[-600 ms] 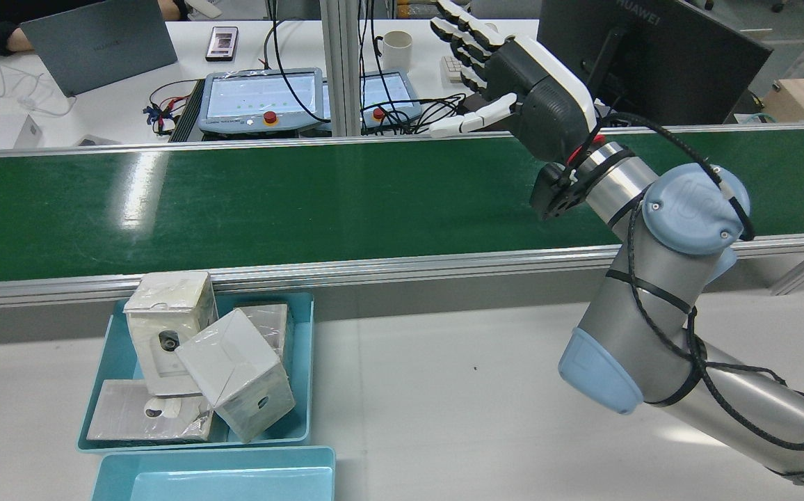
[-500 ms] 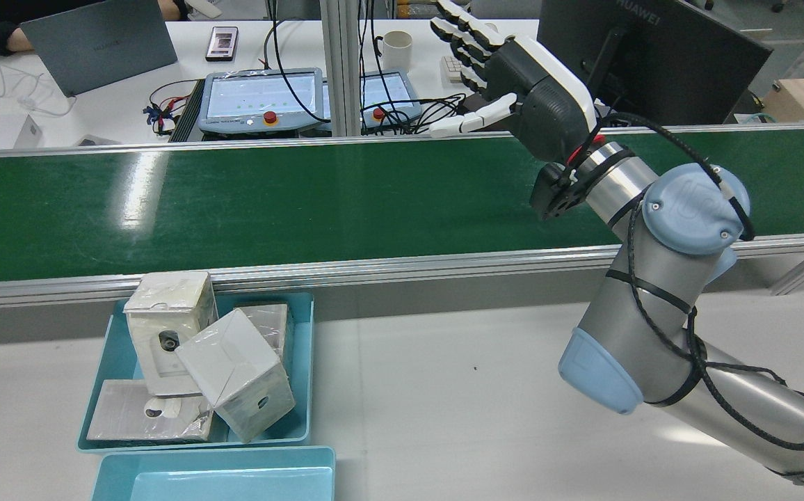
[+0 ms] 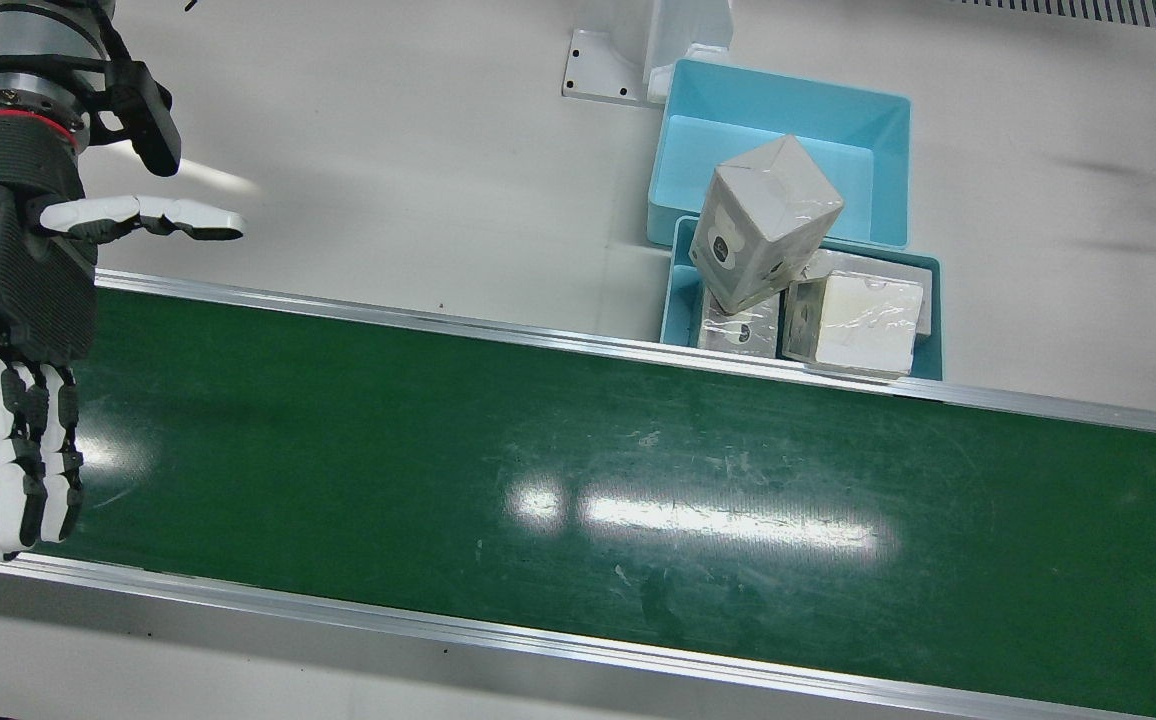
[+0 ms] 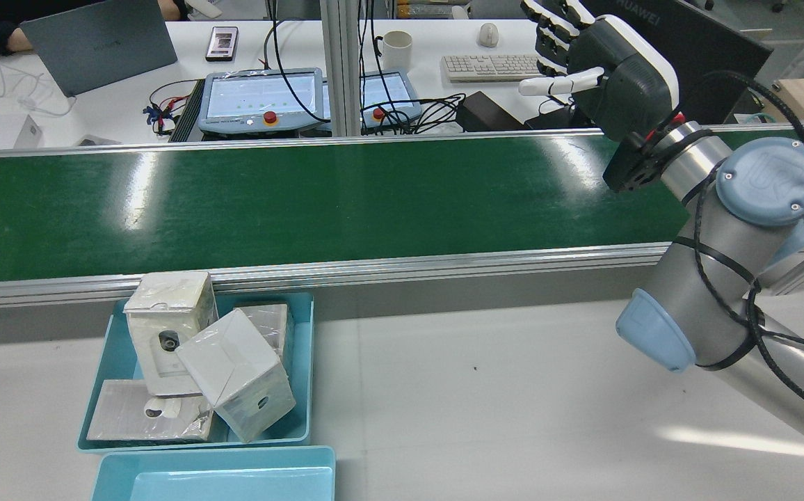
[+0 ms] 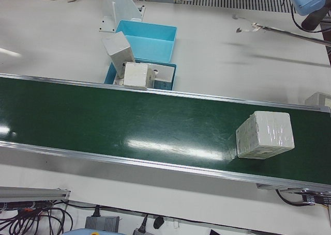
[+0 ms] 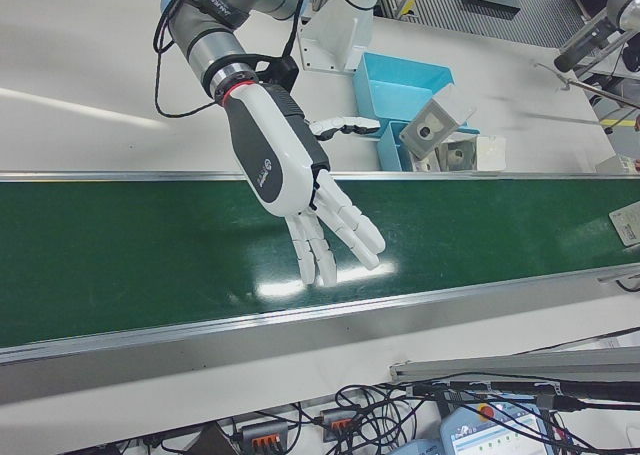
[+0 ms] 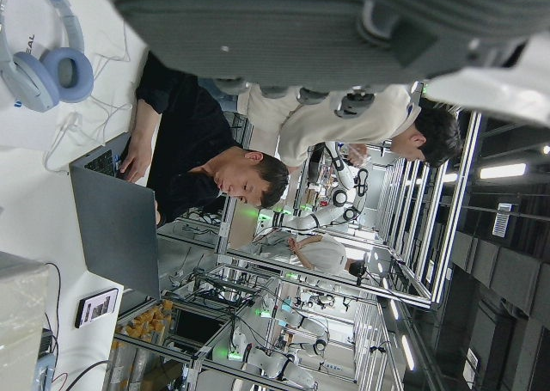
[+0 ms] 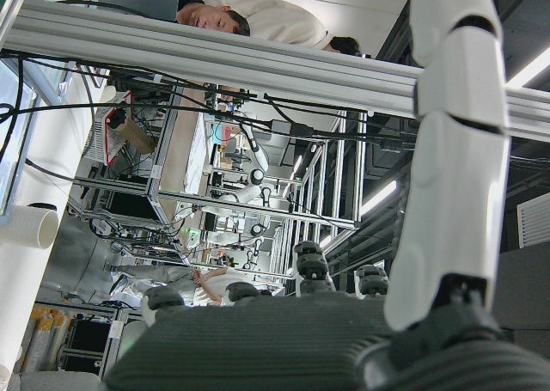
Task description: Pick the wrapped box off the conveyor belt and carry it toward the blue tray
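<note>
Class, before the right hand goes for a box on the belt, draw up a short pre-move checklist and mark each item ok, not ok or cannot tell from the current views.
1. Right hand open, holding nothing: ok.
2. Wrapped box on the conveyor belt: ok, left-front view only.
3. Box within the hand's reach: cannot tell; no view shows both.
4. Belt under the hand free of objects: ok.
5. Room in the near blue tray: not ok, boxes already piled in it.
6. Second blue tray free: ok.
</note>
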You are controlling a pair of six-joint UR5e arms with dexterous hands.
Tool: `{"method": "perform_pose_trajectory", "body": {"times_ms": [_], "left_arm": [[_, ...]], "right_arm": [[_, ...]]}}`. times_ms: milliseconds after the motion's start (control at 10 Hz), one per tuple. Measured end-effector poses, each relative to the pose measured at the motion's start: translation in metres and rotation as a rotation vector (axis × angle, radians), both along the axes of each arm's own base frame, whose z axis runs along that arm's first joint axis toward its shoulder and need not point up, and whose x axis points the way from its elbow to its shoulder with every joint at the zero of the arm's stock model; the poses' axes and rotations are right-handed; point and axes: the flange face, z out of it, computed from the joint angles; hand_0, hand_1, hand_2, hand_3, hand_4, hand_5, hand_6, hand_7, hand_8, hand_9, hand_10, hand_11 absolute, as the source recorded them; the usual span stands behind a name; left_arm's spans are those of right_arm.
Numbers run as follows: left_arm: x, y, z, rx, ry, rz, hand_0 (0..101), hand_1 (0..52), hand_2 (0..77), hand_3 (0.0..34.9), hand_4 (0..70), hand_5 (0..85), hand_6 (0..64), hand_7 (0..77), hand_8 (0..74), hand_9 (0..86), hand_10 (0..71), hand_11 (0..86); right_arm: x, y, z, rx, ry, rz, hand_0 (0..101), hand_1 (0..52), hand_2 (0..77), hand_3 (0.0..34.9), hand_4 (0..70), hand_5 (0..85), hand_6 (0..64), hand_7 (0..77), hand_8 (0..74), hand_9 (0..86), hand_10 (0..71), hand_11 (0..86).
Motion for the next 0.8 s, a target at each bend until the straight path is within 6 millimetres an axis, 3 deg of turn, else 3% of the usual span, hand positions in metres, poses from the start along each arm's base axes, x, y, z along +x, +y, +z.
{"method": "perform_pose_trajectory", "body": {"times_ms": [100,200,600,800], "left_arm": [[0.0,0.0,0.0,0.0,0.0,0.0,0,0.0,0.5,0.0,0.0,1.1,0.0,0.0,0.0,0.0,0.0,0.0],[0.0,0.0,0.0,0.0,0.0,0.0,0,0.0,0.5,0.0,0.0,1.1,0.0,0.0,0.0,0.0,0.0,0.0],[0.0,0.0,0.0,0.0,0.0,0.0,0,0.0,0.5,0.0,0.0,1.1,0.0,0.0,0.0,0.0,0.0,0.0],[0.0,0.0,0.0,0.0,0.0,0.0,0,0.0,0.5,0.0,0.0,1.1,0.0,0.0,0.0,0.0,0.0,0.0]], "right_arm": [[-0.0006,0.0006,0.0014,-0.002,-0.003,-0.003,46,13.6,14.2,26.0,0.0,3.3,0.0,0.5,0.0,1.6,0.0,1.1],[-0.0013,0.0011,0.0019,-0.003,-0.005,-0.005,46,12.0,14.7,23.9,0.0,4.4,0.0,0.5,0.5,1.1,0.0,1.1],[-0.0028,0.0015,0.0017,-0.003,-0.015,-0.011,46,13.1,15.8,21.7,0.0,6.0,0.0,0.5,1.6,1.1,0.0,1.1],[-0.0048,0.0022,0.002,-0.003,-0.015,-0.015,44,10.4,13.6,19.8,0.0,5.5,0.0,1.1,1.6,1.1,0.0,1.1]]}}
